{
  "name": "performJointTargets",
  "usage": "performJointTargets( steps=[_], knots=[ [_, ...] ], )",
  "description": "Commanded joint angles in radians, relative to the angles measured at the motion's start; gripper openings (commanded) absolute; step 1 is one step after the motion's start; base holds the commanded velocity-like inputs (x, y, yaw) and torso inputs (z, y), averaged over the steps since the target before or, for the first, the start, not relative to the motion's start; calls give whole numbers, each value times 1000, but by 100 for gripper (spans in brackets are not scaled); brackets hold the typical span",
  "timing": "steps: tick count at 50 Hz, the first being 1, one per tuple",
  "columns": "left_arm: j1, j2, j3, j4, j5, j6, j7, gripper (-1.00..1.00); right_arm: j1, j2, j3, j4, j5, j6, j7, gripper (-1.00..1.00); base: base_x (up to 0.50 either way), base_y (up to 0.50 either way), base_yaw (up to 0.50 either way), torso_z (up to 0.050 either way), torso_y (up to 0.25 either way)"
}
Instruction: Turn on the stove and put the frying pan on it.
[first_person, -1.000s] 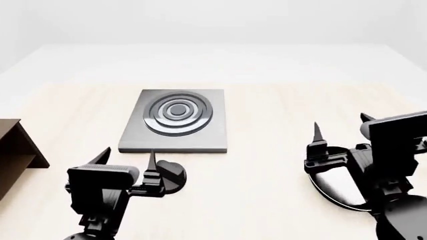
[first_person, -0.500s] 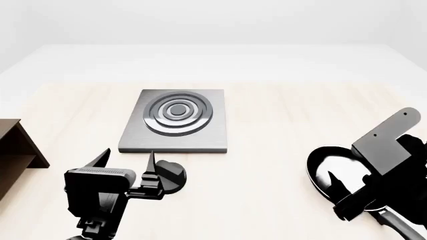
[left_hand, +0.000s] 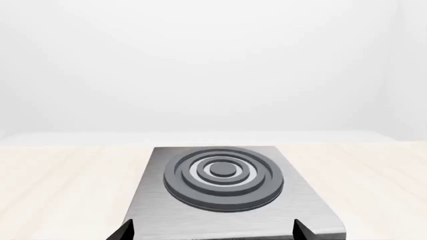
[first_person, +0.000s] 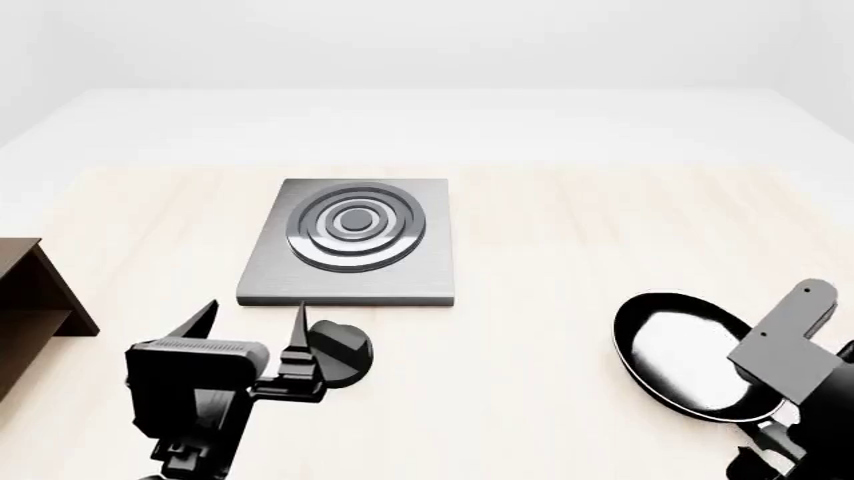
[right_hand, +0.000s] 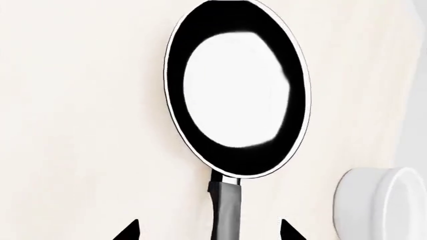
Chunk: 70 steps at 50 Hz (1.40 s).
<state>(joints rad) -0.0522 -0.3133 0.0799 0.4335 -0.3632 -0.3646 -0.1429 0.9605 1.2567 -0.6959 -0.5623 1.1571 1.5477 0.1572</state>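
Here the right gripper (right_hand: 208, 231) hangs with its tips spread to either side of the frying pan's (right_hand: 237, 90) handle, not touching it. The pan is glossy black with a bright white reflection, flat on the pale wooden table (first_person: 561, 250), beside a white bowl (right_hand: 380, 205). The left gripper (first_person: 254, 322) is spread too, by the black knob (first_person: 340, 352), near the grey ringed stove (first_person: 354, 240).

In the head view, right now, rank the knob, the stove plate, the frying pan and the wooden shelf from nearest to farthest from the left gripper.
1. The knob, right beside the left gripper, on its inner side.
2. The stove plate, just beyond it.
3. The wooden shelf, at the table's left edge; nearly level with the stove plate, so this order is loose.
4. The frying pan, far across on the right.
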Motion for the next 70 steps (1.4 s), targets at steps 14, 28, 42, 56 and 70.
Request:
performJointTargets(
  steps=[14,28,42,56,70],
  knots=[
    [4,-9,3,-10,1,10,-12,100,64,77,-289,44,-233,-146,-90,100,0,0,0,0,0],
    [6,-11,8,-23,3,23,-12,100,27,106,-298,72,-273,-252,-88,100,0,0,0,0,0],
    [8,-15,11,-31,2,31,-15,100,23,89,-299,130,-282,-233,-66,100,0,0,0,0,0],
    [7,-18,13,-37,0,33,-21,100,-60,48,-341,223,-302,-337,-65,100,0,0,0,0,0],
    [6,-22,22,-39,2,32,-26,100,-113,20,-345,312,-330,-431,-20,100,0,0,0,0,0]
  ],
)
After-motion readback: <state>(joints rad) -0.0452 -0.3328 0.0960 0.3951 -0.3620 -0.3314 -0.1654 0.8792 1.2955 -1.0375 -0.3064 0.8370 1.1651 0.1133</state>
